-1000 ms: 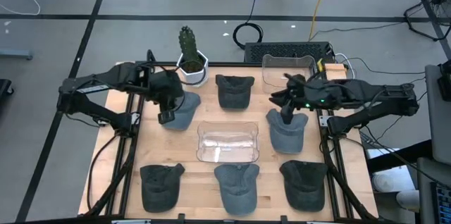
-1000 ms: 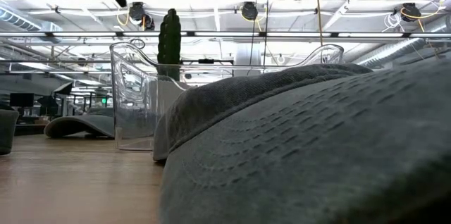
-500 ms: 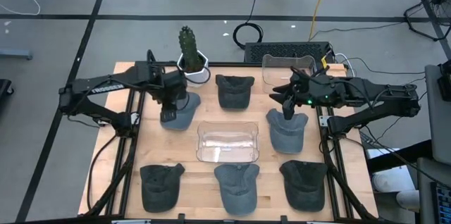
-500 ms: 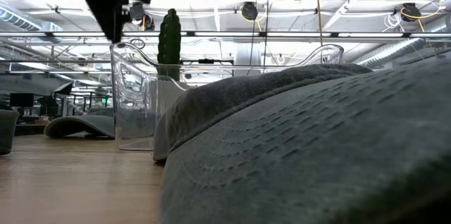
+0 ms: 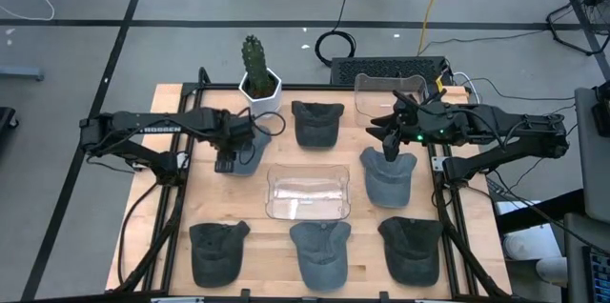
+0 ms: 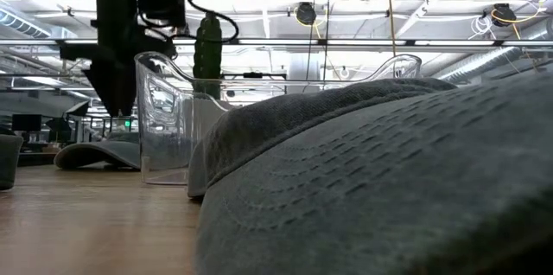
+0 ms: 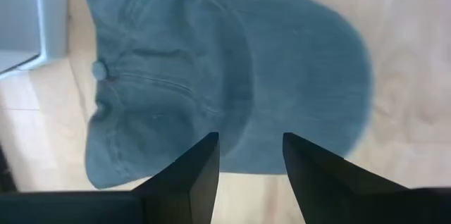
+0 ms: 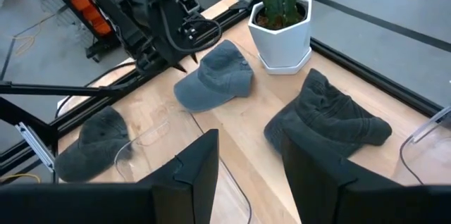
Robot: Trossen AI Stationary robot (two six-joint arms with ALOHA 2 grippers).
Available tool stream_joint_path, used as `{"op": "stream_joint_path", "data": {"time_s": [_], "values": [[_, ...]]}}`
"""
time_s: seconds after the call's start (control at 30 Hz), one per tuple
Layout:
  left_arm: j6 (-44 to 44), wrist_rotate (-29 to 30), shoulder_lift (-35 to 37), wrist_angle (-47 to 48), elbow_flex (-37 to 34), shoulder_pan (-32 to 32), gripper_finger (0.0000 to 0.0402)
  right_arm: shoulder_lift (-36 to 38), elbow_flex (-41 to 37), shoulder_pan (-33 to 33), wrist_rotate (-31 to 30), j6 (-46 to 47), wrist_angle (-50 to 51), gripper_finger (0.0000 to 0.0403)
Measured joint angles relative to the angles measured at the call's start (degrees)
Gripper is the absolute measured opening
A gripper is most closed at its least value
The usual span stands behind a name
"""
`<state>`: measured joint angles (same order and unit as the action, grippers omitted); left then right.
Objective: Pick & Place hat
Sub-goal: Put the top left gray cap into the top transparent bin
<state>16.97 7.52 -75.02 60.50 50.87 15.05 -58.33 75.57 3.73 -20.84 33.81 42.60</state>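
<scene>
Several caps lie on the wooden table. A blue-grey hat (image 5: 252,145) (image 7: 232,69) (image 8: 215,76) rests flat on the table's far left part, brim down on the wood. My left gripper (image 5: 229,158) (image 7: 250,139) (image 6: 112,106) hangs open just above its brim edge, fingers pointing down, without touching it. My right gripper (image 5: 389,153) (image 8: 250,136) waits open above the far end of another grey hat (image 5: 386,184) on the right.
A clear bin (image 5: 307,193) stands at the table's middle and a second clear bin (image 5: 391,93) at the far right. A cactus pot (image 5: 255,79) sits at the far edge. A dark hat (image 5: 316,122) lies far middle; three hats (image 5: 319,251) line the near edge.
My left gripper has come down toward the blue-grey hat and shifted slightly toward the near edge; in the low view it has dropped from the picture's top to just above the hat. The hats have not moved.
</scene>
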Motion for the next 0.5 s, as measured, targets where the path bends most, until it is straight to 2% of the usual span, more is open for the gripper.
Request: {"op": "stream_joint_path", "data": {"time_s": [0.2, 0.4, 0.5], "values": [[3.79, 0.51, 0.02, -3.92, -3.80, 0.00, 0.0182, 0.00, 0.00, 0.00, 0.00, 1.63, -0.03, 0.0142], [6.42, 4.22, 0.02, -4.49, -4.63, 0.00, 0.0215, 0.00, 0.00, 0.02, 0.00, 4.59, 0.00, 0.0142], [6.47, 2.83, 0.04, -4.45, -4.63, 0.18, 0.0228, 0.00, 0.00, 0.02, 0.00, 5.22, -0.06, 0.0142]]}}
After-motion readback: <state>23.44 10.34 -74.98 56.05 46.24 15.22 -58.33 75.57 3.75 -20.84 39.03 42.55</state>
